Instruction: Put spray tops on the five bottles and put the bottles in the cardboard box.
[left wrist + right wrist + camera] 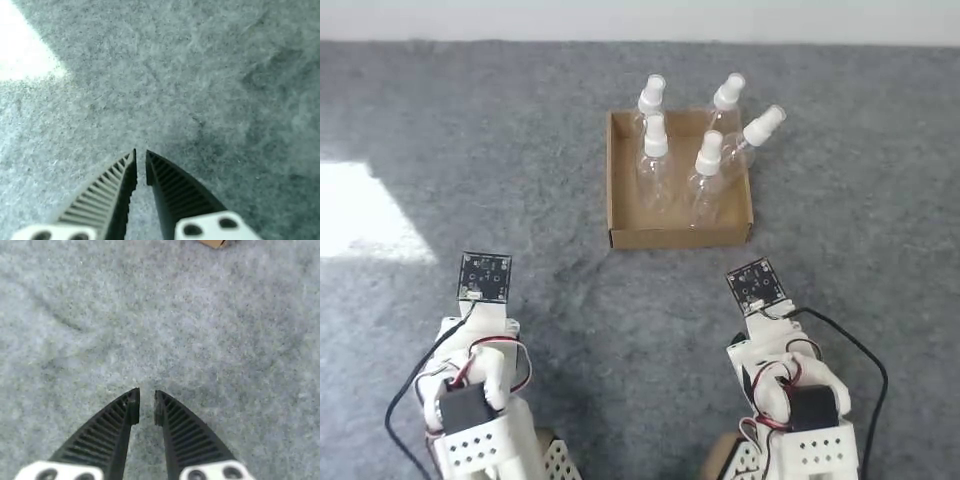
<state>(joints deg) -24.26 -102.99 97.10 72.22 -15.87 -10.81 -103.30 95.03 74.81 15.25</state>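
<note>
High view, bottles (655, 165) in box (680, 237), left fingers (107, 192), right fingers (107, 435) far off, closed, empty

Soft, even daylight covers the grey mat (520, 150), with one glaring bright patch (365, 215) at its left edge.

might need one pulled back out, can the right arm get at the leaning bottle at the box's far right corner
Probably yes: only bare carpet lies between the right pincer and the cardboard box, and the leaning bottle sticks out over the rim
</note>
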